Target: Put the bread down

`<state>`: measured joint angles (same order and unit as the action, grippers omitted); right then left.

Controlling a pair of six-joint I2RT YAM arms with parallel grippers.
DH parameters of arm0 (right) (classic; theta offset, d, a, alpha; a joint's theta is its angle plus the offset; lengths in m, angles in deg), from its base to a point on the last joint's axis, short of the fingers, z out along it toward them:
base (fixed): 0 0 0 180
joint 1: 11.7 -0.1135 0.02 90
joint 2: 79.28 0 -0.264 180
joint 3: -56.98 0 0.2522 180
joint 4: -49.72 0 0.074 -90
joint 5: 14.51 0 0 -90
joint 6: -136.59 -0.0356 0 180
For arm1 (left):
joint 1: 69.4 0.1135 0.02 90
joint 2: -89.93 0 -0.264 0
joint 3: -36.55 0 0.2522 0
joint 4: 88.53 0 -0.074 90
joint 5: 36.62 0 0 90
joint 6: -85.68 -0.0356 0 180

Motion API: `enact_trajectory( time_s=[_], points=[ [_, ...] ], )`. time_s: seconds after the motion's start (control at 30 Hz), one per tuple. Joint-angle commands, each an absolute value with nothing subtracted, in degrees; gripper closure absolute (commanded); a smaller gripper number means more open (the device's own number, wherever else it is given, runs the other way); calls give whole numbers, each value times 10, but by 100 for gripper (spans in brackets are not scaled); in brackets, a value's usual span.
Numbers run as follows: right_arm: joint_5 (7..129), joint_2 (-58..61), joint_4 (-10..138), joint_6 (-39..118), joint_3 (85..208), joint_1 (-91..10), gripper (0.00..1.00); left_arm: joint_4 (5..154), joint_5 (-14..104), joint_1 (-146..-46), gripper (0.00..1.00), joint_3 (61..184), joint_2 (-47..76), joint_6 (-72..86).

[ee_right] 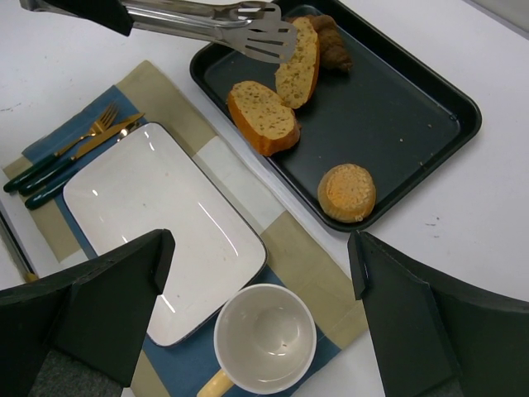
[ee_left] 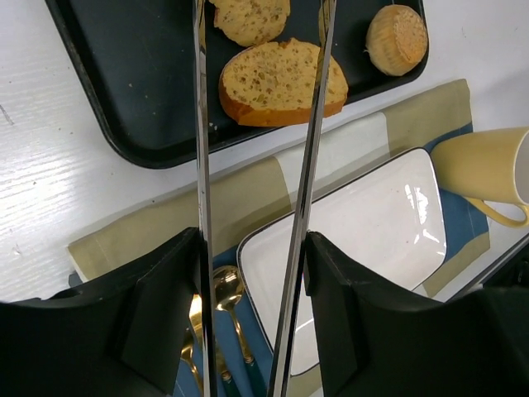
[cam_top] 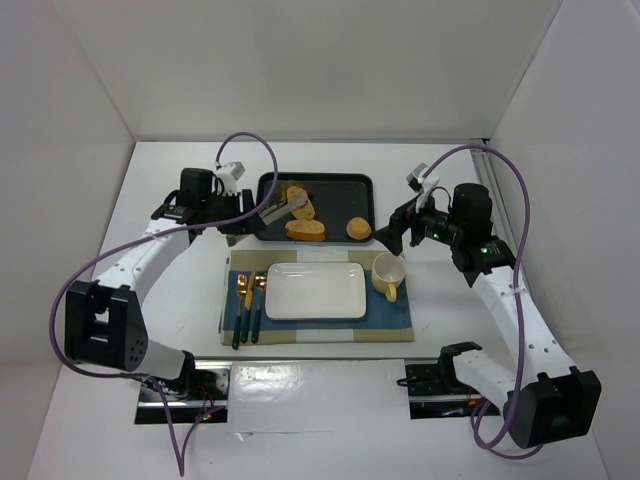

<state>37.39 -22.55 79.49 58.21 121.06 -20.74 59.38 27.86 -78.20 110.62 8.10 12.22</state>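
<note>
Tongs point(ee_right: 207, 18) bracket the bread point(ee_right: 299, 59), likely for lifting.
Left jaws clamp the tongs; the slice tilts on edge in the tray point(cam_top: 335, 195), 12 o'clock from the plate point(cam_top: 315, 290). Right jaws gape empty.

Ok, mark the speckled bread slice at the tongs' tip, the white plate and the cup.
bread slice point(ee_right: 302, 70): right wrist view, on its speckled cut face.
white plate point(ee_right: 157, 211): right wrist view, on its bare middle.
cup point(ee_right: 264, 335): right wrist view, on its inner floor.
</note>
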Motion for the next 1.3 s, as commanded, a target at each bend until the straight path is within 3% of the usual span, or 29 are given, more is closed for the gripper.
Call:
enact_trajectory(
  time_s=[0.0,0.33,0.77,1.2,1.27],
  points=[
    [376,-228,789,587,1230,-210,0,626,287,-787,34,1120,69,107],
    [371,-228,789,587,1230,-210,0,619,331,-793,36,1153,16,107],
    [371,-222,795,587,1230,-210,0,643,268,-793,38,1153,-24,96],
    [371,-228,795,587,1230,-210,0,643,251,-793,85,1147,-24,96],
    [371,-228,795,587,1230,-210,0,637,251,-793,97,1147,-24,96]
  ],
)
